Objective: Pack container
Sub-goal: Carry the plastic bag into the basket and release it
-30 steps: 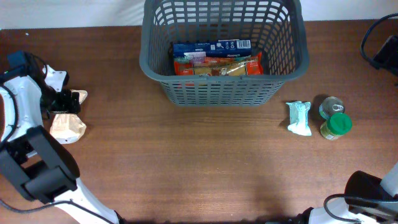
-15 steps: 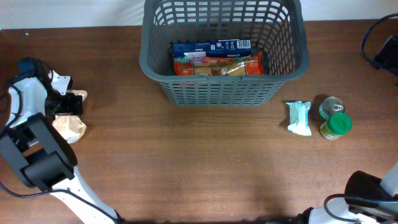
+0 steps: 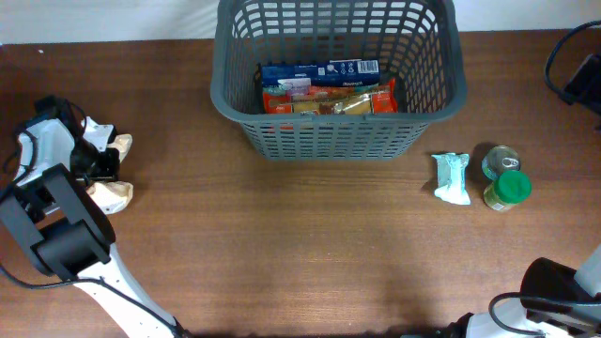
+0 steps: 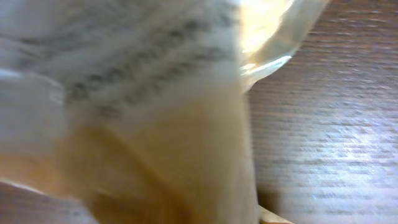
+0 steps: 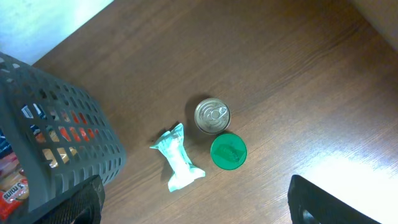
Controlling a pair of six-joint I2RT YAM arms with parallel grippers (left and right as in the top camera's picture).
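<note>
On the table, mid far side, sat the basket. It held 1 blue box and red-orange packets (count unclear), laid flat by its near wall, prob. to leave room behind. Right of the basket: 1 mint pouch, 1 tin can and 1 green-lidded jar, bunched, unpacked. Well left of it: 1 beige bag, w/ the left gripper on it. Film filled its cam, claw closed on the bag. The right gripper hung above the right-hand group, fingers wide apart, empty.
</note>
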